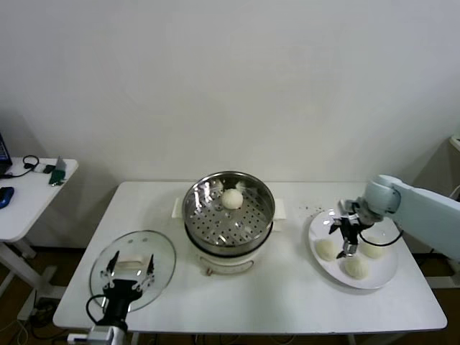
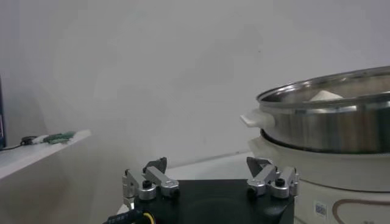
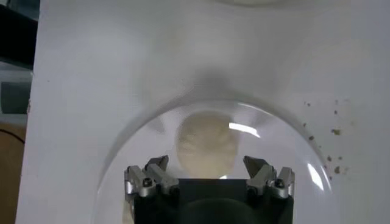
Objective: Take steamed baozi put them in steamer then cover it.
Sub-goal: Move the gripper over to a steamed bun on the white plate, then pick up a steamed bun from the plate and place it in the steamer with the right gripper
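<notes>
The steamer (image 1: pixel 228 215) stands mid-table with one steamed baozi (image 1: pixel 231 199) in its steel basket. Three more baozi (image 1: pixel 327 249) (image 1: pixel 355 267) (image 1: pixel 372 249) lie on a white plate (image 1: pixel 388 277) at the right. My right gripper (image 1: pixel 347 243) hovers open just above them. In the right wrist view its open gripper (image 3: pixel 206 165) has one baozi (image 3: pixel 206 145) lying on the plate just beyond the fingertips. The glass cover (image 1: pixel 162 251) lies flat at the front left. My left gripper (image 1: pixel 130 272) is open and empty above its white handle. The left wrist view shows that gripper (image 2: pixel 207 164) and the steamer (image 2: pixel 329 122).
A white side table (image 1: pixel 32 194) with small items stands at the far left. Dark crumbs (image 1: pixel 310 210) dot the table beside the plate. The wall runs close behind the table.
</notes>
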Available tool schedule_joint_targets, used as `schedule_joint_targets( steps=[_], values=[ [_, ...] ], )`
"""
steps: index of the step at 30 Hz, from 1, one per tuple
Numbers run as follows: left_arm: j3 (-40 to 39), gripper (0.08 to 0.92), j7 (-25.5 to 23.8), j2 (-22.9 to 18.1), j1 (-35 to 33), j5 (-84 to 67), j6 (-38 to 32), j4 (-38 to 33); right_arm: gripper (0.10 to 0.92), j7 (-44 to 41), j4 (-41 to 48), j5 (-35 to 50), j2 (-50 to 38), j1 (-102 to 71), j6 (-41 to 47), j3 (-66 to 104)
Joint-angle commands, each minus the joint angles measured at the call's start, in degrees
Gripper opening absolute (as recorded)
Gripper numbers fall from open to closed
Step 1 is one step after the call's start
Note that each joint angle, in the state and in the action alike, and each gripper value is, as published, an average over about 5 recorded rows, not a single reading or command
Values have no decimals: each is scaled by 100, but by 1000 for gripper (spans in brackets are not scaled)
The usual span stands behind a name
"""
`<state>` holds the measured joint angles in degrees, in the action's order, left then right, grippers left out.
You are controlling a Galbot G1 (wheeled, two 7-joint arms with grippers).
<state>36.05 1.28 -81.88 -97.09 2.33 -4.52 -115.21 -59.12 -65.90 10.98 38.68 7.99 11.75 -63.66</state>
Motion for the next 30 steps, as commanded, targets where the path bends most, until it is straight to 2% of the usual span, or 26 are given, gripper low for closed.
schedule_joint_targets(
  steps=[1,9,30],
  values=[
    [-3,823,0,1,0,7,6,16,823,18,310,-147,176,-353,20,270],
    [10,823,-2,8,9,8,6,44,820,-68,583,-207,390,-345,-59,285],
    [18,823,-3,10,3,10,22,-11,700,-182,550,59,350,-215,-63,212]
  ],
)
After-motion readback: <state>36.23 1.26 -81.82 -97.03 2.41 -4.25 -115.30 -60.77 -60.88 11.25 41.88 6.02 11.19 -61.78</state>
